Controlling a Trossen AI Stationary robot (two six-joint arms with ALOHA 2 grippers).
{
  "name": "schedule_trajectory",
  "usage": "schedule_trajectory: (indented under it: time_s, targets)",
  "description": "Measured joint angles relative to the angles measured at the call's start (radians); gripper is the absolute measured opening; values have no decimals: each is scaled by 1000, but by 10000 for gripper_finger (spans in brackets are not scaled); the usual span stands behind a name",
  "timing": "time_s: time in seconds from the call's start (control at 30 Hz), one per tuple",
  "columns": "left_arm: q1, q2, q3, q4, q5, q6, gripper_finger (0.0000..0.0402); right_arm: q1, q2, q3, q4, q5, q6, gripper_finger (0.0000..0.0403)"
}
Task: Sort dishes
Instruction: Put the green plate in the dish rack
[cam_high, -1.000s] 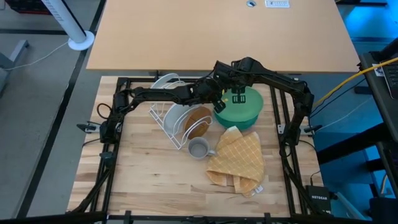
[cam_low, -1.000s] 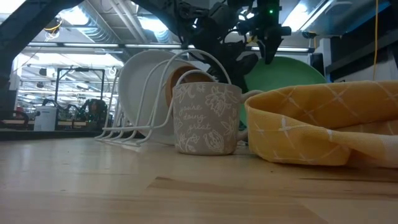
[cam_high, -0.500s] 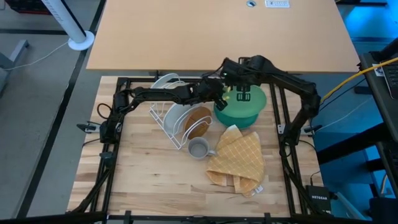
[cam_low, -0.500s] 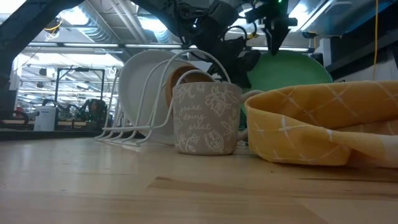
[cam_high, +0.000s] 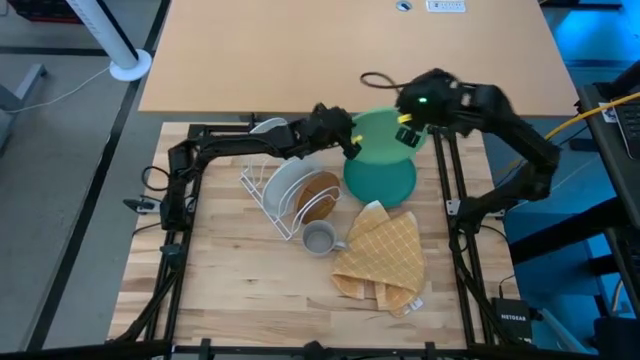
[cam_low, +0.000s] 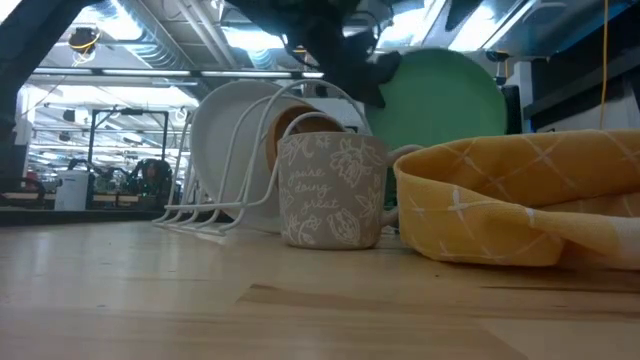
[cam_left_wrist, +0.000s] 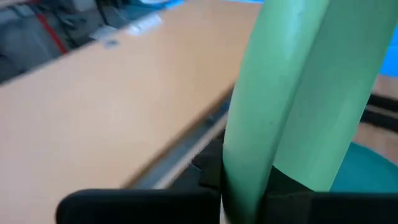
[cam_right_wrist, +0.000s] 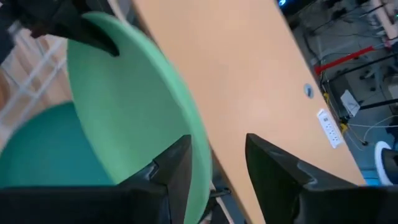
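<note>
Above table (cam_high: 230, 290), left claw (cam_high: 352, 146) grips green plate (cam_high: 385, 138).

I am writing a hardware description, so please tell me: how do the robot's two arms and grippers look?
Both arms are dark, jointed and slim, with black cables along them. The right arm's wrist shows a small green light beside the right gripper. The left gripper has dark, flat fingers.

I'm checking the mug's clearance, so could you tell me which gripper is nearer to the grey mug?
Left. The left gripper grips the green plate just beyond the rack; the right gripper is farther from the grey mug.
</note>
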Motion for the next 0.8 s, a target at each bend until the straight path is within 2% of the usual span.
schedule_trajectory:
  time_s: [0.2, 0.33, 0.5, 0.63, 0.8]
  targets:
    - [20, -92, 0, -10, -99, 64, 10, 0, -100, 0, 26, -7, 93, 154]
    - [21, -178, 1, -20, -212, 160, 10, 0, -133, 0, 32, -13, 140, 154]
    - [-9, -304, 1, -139, -368, 230, 9, 0, -139, -21, 36, -26, 143, 154]
    - [-58, -406, 2, -287, -508, 193, 9, 0, -139, -65, 52, -20, 126, 154]
    - [-151, -480, 2, -500, -691, 71, 9, 0, -138, -132, 108, 1, 107, 154]
